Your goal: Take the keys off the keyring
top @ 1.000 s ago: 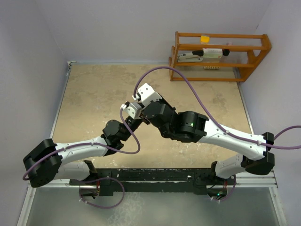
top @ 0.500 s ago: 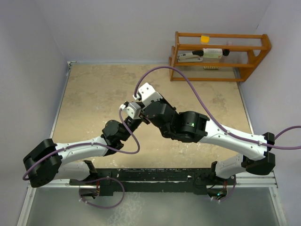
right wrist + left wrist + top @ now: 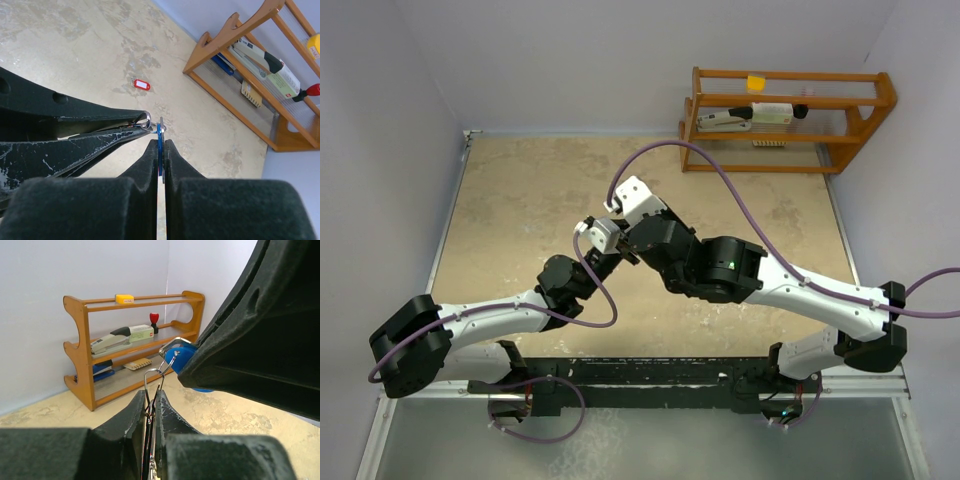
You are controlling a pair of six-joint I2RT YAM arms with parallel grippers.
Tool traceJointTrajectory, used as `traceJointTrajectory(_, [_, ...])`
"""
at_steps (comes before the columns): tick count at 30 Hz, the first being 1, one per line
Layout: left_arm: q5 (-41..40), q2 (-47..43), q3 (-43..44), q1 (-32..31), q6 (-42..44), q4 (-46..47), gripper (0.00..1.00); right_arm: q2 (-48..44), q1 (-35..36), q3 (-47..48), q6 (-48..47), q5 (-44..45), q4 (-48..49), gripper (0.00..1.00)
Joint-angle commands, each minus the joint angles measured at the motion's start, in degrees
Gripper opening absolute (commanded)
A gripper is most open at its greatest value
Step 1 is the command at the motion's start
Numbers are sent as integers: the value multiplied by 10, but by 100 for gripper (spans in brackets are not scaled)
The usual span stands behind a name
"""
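Quick tally: two pincers, the left pincer (image 3: 151,402) and the right pincer (image 3: 159,144). Keys, I count one: one blue key (image 3: 184,359). One red key (image 3: 141,84) tag. One ring (image 3: 145,121). One rack (image 3: 80,347) with three levels, carrying one stapler (image 3: 122,337), one yellow block (image 3: 124,298) and one red-topped stamp (image 3: 154,319). One worktop (image 3: 520,200).

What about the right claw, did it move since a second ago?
No. From above, the right gripper stays at the same spot, down-left of the wooden rack, with no visible shift.
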Motion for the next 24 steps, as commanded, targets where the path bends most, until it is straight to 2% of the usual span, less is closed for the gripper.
traceJointTrajectory(1, [-6, -5, 8, 1, 0, 3, 0, -30, 3, 2, 5, 15, 30, 0])
traceJointTrajectory(24, [-19, -26, 35, 1, 3, -5, 0, -45, 3, -40, 50, -23, -2, 0])
